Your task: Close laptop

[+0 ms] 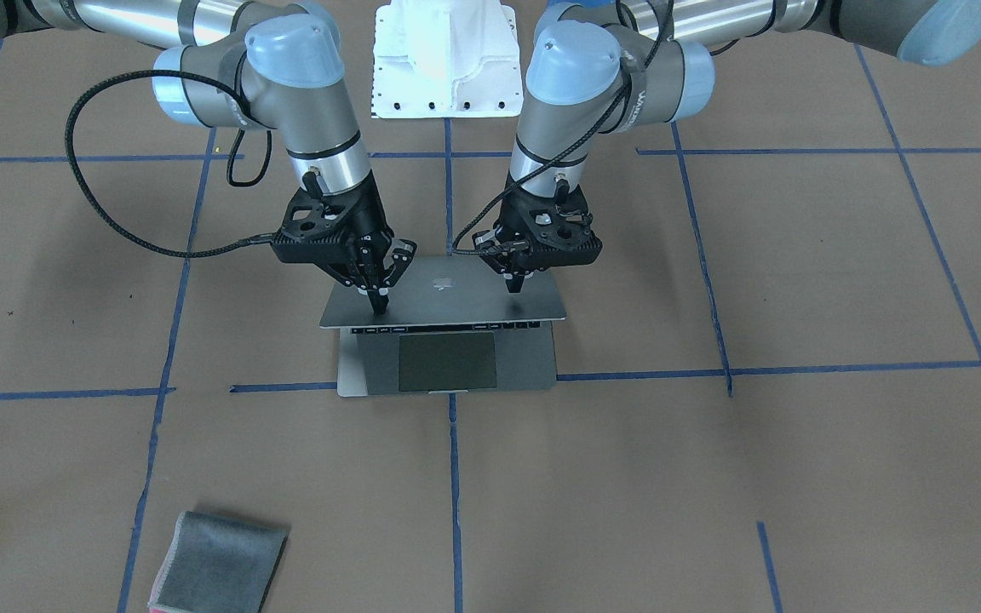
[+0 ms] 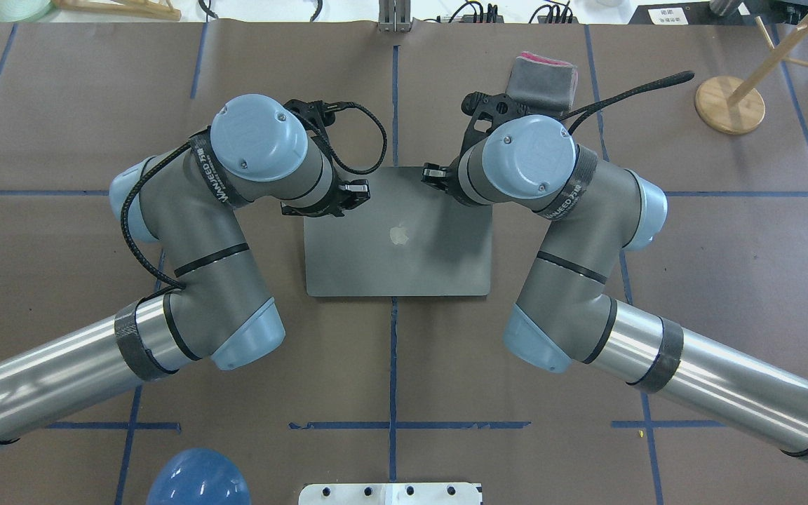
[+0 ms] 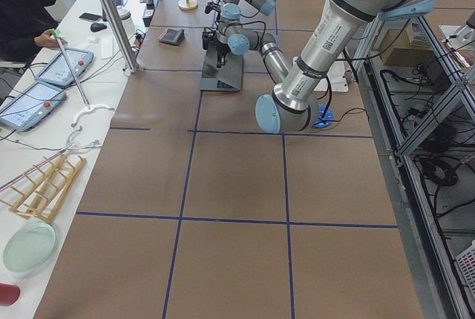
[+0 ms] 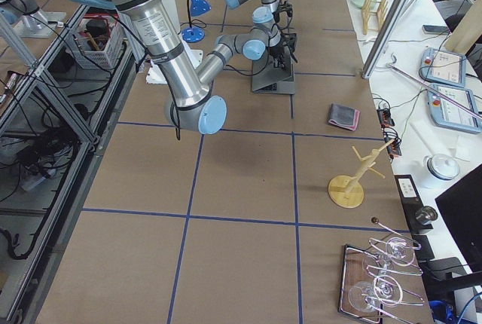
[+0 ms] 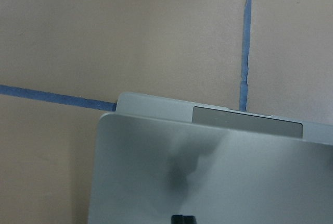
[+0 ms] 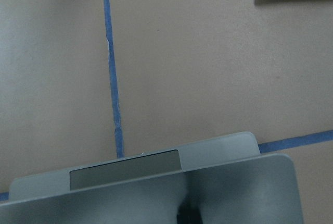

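The space-grey laptop [image 1: 448,294] sits mid-table, its lid with the light apple logo tilted low over the base. The trackpad [image 1: 446,362] and one row of keys still show under the lid's front edge. My left gripper [image 1: 514,288] is shut, its tip touching the lid on the view's right. My right gripper [image 1: 380,305] is shut, its tip touching the lid on the view's left. The lid [image 2: 397,238] is seen from above between both wrists. The left wrist view shows the lid [image 5: 208,172] over the base; the right wrist view shows the same lid [image 6: 156,198].
A folded grey cloth [image 1: 218,566] lies on the far side of the table, also in the overhead view [image 2: 543,78]. A wooden stand [image 2: 730,105] is at the far right. The white robot base [image 1: 446,60] is behind the laptop. Blue tape lines cross the brown table.
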`<state>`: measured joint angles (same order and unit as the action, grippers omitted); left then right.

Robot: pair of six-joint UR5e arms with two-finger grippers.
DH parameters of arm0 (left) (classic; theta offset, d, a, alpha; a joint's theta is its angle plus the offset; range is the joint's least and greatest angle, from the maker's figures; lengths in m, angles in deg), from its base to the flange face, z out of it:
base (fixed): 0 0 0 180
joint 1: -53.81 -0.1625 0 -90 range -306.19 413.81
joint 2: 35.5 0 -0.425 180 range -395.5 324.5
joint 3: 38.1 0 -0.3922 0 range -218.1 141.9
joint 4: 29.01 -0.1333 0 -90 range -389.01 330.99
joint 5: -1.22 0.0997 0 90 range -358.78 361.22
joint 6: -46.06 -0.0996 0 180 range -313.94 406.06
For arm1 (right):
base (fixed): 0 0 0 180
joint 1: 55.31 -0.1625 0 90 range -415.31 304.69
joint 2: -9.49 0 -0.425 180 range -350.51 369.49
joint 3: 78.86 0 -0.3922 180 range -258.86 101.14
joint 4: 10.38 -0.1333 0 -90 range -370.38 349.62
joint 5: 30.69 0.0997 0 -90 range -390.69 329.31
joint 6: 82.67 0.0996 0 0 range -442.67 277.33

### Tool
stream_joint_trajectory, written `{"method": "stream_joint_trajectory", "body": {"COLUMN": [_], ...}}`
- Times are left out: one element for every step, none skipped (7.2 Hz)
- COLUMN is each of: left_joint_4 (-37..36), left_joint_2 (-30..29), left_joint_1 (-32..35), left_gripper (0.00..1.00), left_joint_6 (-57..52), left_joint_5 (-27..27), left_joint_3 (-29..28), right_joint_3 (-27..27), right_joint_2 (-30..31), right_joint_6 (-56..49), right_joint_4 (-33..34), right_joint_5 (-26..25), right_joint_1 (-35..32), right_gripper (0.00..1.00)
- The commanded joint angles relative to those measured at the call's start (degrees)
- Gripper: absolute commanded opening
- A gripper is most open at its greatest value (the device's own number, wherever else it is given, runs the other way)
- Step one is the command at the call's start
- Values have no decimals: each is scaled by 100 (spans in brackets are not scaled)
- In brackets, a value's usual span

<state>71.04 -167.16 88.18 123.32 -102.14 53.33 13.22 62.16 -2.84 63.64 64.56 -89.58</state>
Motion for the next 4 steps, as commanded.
{"method": "stream_joint_trajectory", "body": {"left_joint_4": [391, 584, 803, 1032], "left_joint_2": [-78, -131, -245, -298], "left_joint_1": [18, 61, 88, 132], "left_gripper": [0, 0, 0, 0], "left_joint_6": [0, 0, 0, 0], "left_joint_5": [0, 0, 0, 0], "left_joint_3": [-439, -677, -1010, -1309], "right_joint_3": [-356, -375, -375, -375], "right_joint_2": [-151, -152, -143, -143], "right_joint_6": [-82, -143, -152, -161], "right_joint_4": [-37, -37, -37, -37], "right_joint_5": [55, 221, 310, 424], "right_joint_1": [-62, -123, -167, -237], "right_gripper": [0, 0, 0, 0]}}
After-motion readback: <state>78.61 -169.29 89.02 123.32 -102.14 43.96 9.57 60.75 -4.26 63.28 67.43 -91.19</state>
